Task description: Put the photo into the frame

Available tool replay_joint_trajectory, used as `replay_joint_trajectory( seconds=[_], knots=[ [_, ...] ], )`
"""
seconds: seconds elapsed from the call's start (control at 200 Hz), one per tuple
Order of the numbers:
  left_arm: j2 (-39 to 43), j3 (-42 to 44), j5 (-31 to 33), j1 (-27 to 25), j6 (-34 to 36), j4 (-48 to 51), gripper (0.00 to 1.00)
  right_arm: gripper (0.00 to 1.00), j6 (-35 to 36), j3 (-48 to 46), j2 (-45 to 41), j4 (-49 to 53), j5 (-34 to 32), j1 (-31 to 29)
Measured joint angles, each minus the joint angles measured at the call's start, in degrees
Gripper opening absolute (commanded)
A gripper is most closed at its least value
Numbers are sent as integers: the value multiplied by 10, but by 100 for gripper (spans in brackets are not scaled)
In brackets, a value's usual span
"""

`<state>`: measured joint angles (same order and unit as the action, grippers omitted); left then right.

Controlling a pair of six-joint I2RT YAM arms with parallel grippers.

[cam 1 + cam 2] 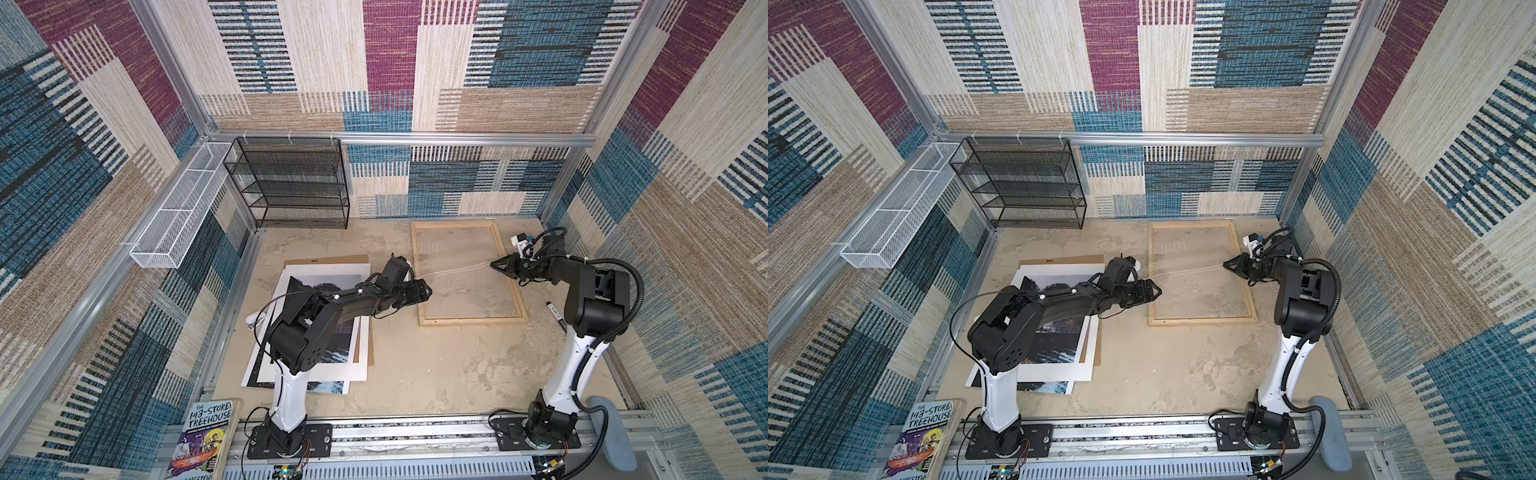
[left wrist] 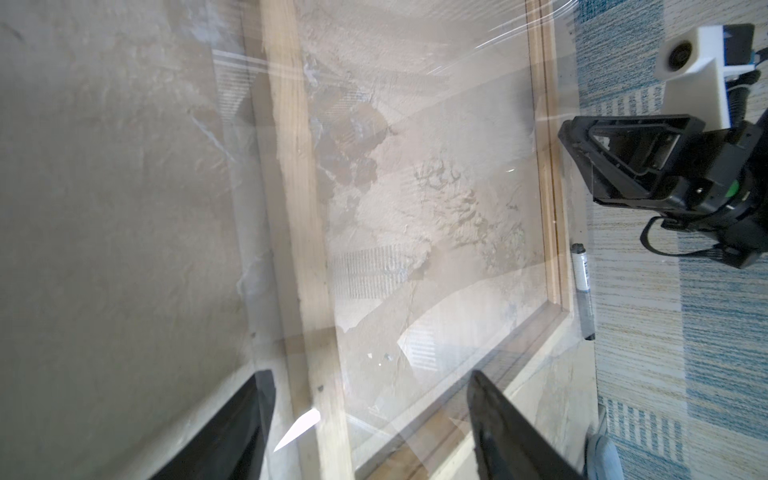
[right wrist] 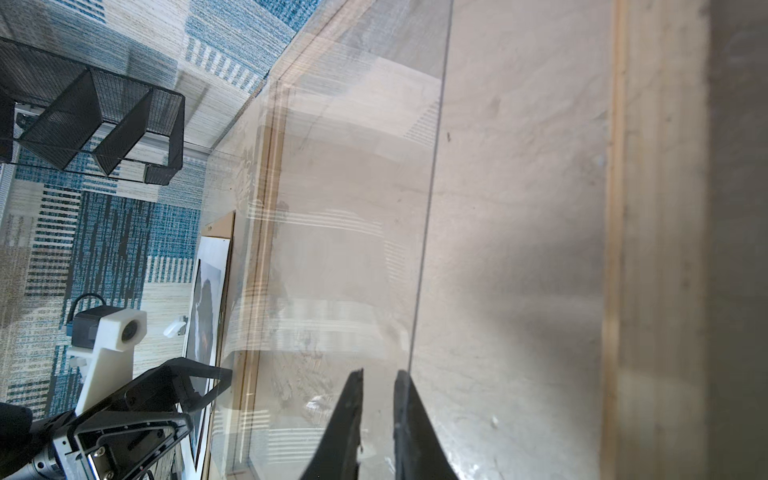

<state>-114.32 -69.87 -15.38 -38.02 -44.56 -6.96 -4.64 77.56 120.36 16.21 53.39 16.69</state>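
The pale wood frame (image 1: 469,321) (image 1: 1200,321) (image 2: 299,187) (image 3: 660,249) lies flat at the back right of the table. A clear sheet (image 1: 457,270) (image 2: 415,208) (image 3: 353,208) sits askew over it, overhanging its left strip. My right gripper (image 1: 492,264) (image 1: 1225,264) (image 3: 378,370) has its jaws almost together on the sheet's right edge. My left gripper (image 1: 429,289) (image 1: 1159,291) (image 2: 370,374) stands open at the frame's left strip, and the sheet's edge lies loose between its fingers. The photo (image 1: 324,282) (image 1: 1059,286) (image 3: 205,299) lies at the left under my left arm, partly hidden.
A white mat (image 1: 361,365) and a brown board (image 1: 328,259) are stacked with the photo. A black marker (image 1: 556,316) (image 2: 582,274) lies right of the frame. A black mesh shelf (image 1: 291,183), a white wire basket (image 1: 183,208) and a book (image 1: 203,436) line the edges.
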Motion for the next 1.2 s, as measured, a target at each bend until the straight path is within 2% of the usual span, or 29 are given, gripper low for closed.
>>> replay_joint_trajectory(
  seconds=[0.666, 1.197],
  knots=[
    [0, -30, 17, 2, -2, 16, 78, 16, 34, 13, 10, 23, 35, 32],
    [0, -30, 17, 4, -2, 19, 75, 17, 56, 52, 45, 56, 49, 36]
  ],
)
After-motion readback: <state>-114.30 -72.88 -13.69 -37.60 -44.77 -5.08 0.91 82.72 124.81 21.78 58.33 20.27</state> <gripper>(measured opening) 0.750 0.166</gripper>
